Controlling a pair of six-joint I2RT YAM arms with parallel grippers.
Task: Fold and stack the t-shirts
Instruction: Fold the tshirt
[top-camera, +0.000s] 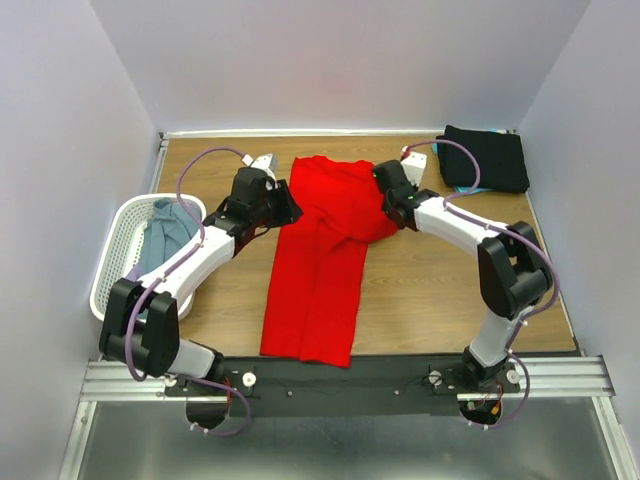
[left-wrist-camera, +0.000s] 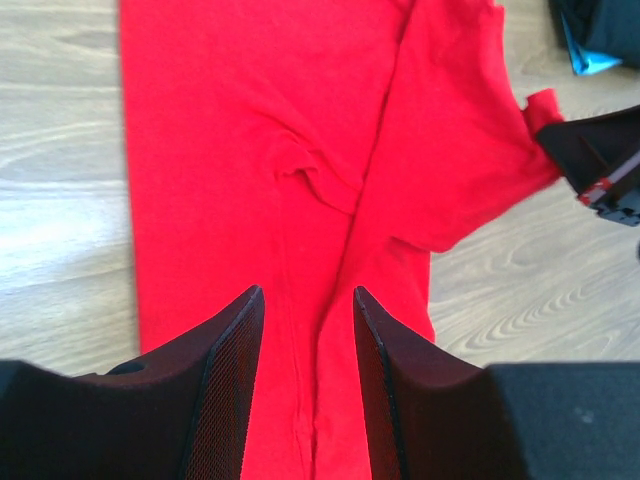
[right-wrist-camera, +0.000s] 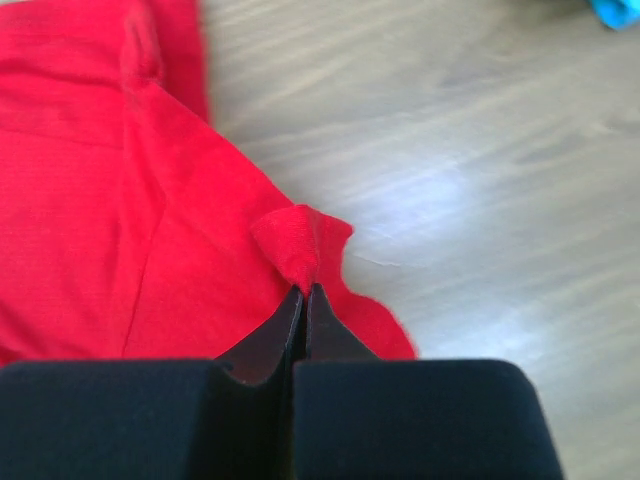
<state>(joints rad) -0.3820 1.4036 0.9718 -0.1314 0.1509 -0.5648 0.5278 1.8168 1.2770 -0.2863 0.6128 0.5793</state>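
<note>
A bright red t-shirt (top-camera: 318, 270) lies lengthwise down the middle of the table, its sides folded in toward a centre seam (left-wrist-camera: 250, 150). My right gripper (right-wrist-camera: 305, 291) is shut on a small pinched fold at the shirt's right sleeve edge (right-wrist-camera: 295, 245); in the top view that gripper (top-camera: 397, 207) sits at the shirt's upper right. At the shirt's upper left my left gripper (top-camera: 287, 207) hovers open, and nothing is between its fingers (left-wrist-camera: 308, 292) above the red cloth. A folded black t-shirt (top-camera: 487, 158) rests at the back right on a teal one (top-camera: 452, 185).
A white mesh basket (top-camera: 112, 262) stands at the left table edge with a grey-blue shirt (top-camera: 165, 232) in it. Bare wood (right-wrist-camera: 480, 180) shows right of the red shirt. The right gripper's black body (left-wrist-camera: 600, 160) appears at the right edge of the left wrist view.
</note>
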